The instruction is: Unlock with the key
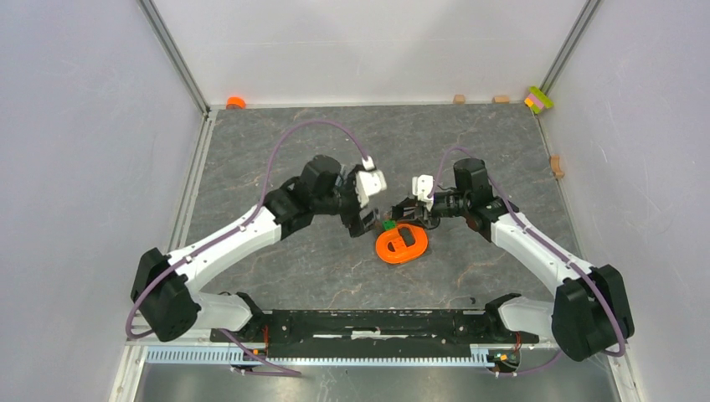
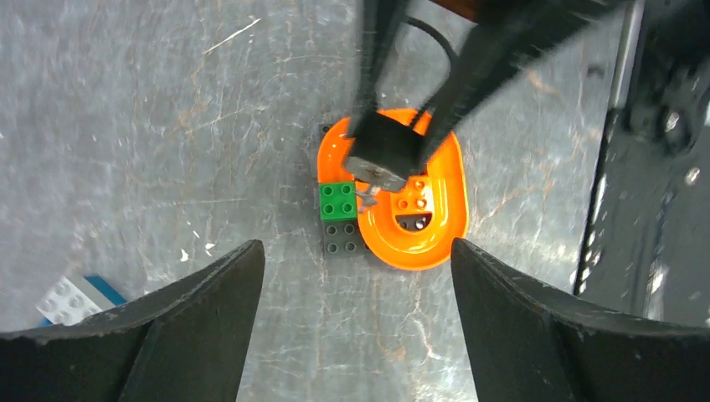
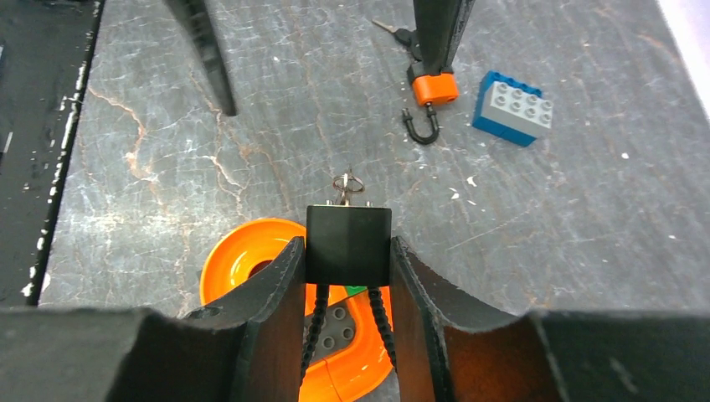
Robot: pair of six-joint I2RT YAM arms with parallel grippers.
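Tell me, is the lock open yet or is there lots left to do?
Done: the right hand grips the small black lock over the orange ring piece. In hand: nothing else; the left hand is open and empty. Left: the key is already in the lock, so it only needs turning. Both ends of the cable look plugged in.

- Both arms reach inward; left gripper (image 1: pixel 368 223) and right gripper (image 1: pixel 405 211) stand near each other mid-desk (image 1: pixel 276 151).
- Orange ring-shaped piece (image 1: pixel 403 244) lies just beside them, with a green brick (image 1: pixel 388 224) at its edge.
- Small blocks (image 1: pixel 501 99) sit along the far edge.
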